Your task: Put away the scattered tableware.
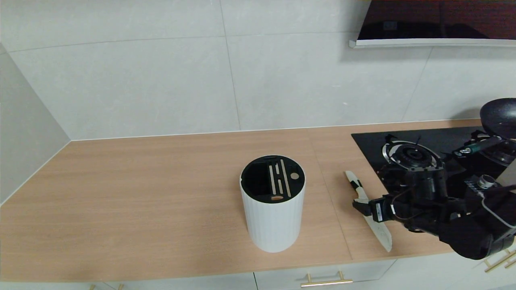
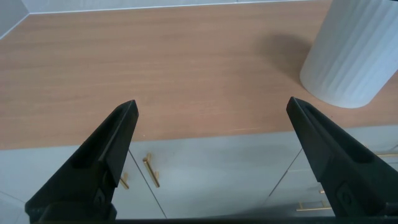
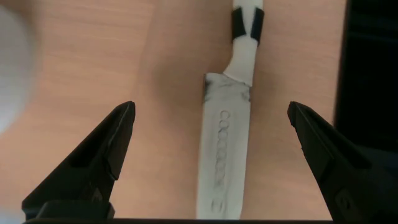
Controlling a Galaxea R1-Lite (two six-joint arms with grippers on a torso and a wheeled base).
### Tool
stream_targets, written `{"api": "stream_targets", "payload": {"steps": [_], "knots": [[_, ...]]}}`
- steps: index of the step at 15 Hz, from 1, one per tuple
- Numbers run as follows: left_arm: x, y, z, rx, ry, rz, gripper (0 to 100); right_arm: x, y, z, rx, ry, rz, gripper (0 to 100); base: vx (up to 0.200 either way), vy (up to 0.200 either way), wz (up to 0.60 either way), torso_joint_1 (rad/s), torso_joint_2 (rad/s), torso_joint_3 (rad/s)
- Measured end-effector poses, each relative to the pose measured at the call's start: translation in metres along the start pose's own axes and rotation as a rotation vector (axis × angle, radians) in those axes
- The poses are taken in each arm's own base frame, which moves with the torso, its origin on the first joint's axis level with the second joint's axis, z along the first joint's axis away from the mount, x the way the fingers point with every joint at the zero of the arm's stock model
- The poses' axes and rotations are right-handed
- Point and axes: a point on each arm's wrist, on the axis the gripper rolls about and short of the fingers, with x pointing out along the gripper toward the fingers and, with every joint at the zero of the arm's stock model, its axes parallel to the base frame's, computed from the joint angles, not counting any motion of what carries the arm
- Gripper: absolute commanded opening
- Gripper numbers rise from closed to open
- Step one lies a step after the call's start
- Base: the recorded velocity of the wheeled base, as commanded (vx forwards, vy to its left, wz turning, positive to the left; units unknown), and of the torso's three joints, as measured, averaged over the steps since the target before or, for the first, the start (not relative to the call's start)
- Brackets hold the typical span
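Observation:
A white knife [image 1: 379,232] with a black band on its handle lies flat on the wooden counter [image 1: 141,201], between the holder and the hob. My right gripper [image 1: 364,207] hovers low over the knife's middle. In the right wrist view that gripper [image 3: 210,112] is open wide, its fingers on either side of the knife [image 3: 227,137] and not touching it. A white ribbed holder [image 1: 274,213] with a black slotted top stands upright mid-counter. My left gripper [image 2: 211,106] hangs open and empty above the counter's front edge, with the holder [image 2: 354,53] off to one side.
A black gas hob [image 1: 427,147] with a burner fills the counter's right end, and a dark pan [image 1: 500,117] sits on it. A range hood [image 1: 435,24] hangs above. Drawers with brass handles [image 1: 326,280] run below the counter. Tiled wall stands behind.

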Motion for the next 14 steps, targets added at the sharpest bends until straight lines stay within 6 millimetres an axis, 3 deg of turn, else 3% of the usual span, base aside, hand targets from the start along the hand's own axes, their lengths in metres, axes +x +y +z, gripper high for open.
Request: {"api": "stream_targets", "payload": {"steps": [6,14], "knots": [[0.000,0.000,0.000,0.000,0.000,0.000,100,0.028,-0.001,-0.011,0.000,-0.011,-0.019,100,0.000,0.000,0.00,0.000,0.00,0.000],[0.000,0.000,0.000,0.000,0.000,0.000,100,0.043,-0.002,-0.013,0.000,-0.035,-0.086,100,0.000,0.000,0.00,0.000,0.00,0.000]]}}
